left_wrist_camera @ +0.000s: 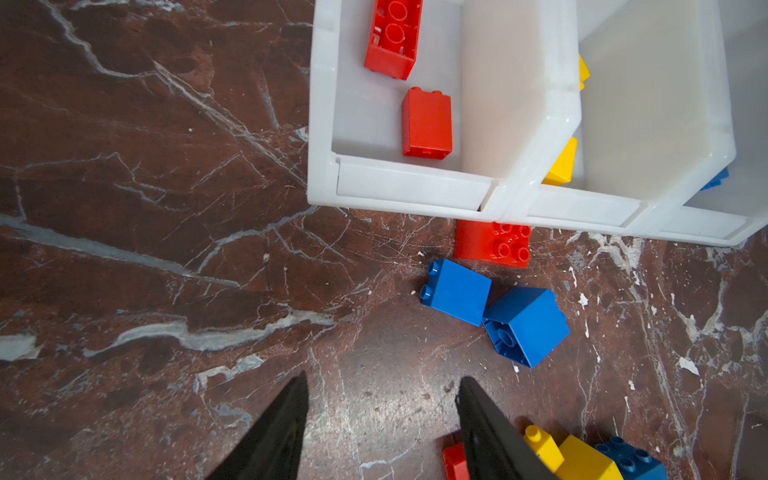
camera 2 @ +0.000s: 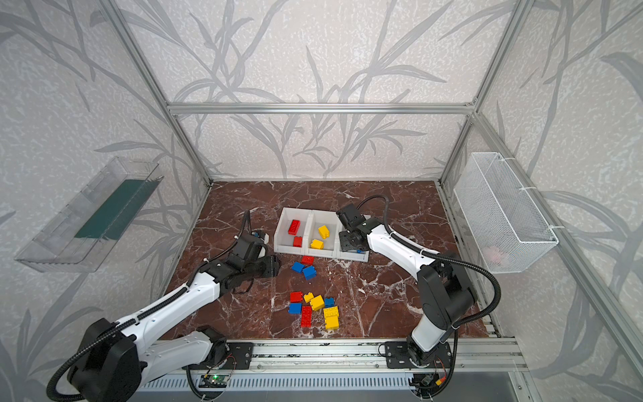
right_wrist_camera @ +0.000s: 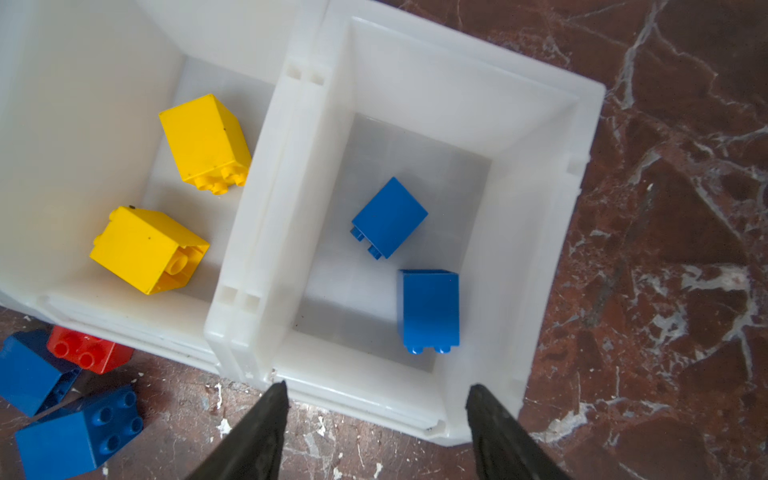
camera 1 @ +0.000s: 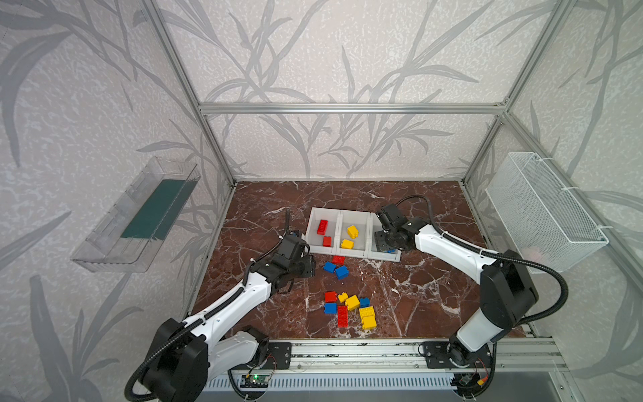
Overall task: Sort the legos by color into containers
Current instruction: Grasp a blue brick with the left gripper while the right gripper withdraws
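Right gripper (right_wrist_camera: 376,386) — jaws spread, empty — over the white plastic bin (right_wrist_camera: 519,208) holding two blue studded bricks (right_wrist_camera: 389,216). Left gripper (left_wrist_camera: 383,376), likewise released, at 9 o'clock of two loose blue bricks (left_wrist_camera: 457,291).

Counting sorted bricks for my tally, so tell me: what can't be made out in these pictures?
- Right bin contents, both top views: covered by the right arm; only a blue sliver shows.
- Yellow bricks, left wrist view: mostly behind the bin wall.
- Pinkish object in the wire basket: blurred by mesh.
- Red brick, left wrist view: cut off by the picture's edge and the left claw.
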Robot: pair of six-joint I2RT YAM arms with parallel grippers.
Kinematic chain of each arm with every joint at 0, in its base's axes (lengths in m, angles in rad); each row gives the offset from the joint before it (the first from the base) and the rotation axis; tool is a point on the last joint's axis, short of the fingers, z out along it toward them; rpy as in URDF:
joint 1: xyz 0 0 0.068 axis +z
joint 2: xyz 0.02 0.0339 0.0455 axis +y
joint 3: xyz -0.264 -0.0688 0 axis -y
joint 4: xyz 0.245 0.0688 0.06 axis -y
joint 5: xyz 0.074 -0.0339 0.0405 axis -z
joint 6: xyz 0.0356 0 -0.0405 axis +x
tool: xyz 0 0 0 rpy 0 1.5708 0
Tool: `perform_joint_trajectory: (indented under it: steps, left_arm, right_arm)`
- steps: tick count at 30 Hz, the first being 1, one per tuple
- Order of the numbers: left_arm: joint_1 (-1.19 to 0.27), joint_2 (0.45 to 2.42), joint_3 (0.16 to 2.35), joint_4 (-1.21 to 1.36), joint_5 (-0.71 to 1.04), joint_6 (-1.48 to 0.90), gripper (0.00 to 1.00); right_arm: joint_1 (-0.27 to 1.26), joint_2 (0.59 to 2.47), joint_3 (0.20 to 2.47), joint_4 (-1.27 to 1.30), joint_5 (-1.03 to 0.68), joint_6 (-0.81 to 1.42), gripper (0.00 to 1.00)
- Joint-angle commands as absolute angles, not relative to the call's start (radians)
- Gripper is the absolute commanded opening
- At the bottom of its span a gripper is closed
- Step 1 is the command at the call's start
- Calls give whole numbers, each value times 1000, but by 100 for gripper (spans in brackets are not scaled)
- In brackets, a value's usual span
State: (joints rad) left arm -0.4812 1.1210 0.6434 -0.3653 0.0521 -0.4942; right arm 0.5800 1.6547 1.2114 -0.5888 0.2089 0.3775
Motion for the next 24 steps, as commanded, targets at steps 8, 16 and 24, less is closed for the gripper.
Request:
perform_joint_trajectory:
  steps: [8, 16, 24]
  left_arm:
    - [-490, 1117, 637, -333, 88, -486, 62]
    - [-556, 1209, 697, -310, 101, -428, 64]
    - [-656, 1410, 832, -328, 138, -310, 65]
  right_arm:
    - [574, 1532, 1136, -583, 158, 440, 71]
    - [579, 1352, 983, -581, 124, 504, 71]
    - [582, 1183, 845, -595, 117, 571, 72]
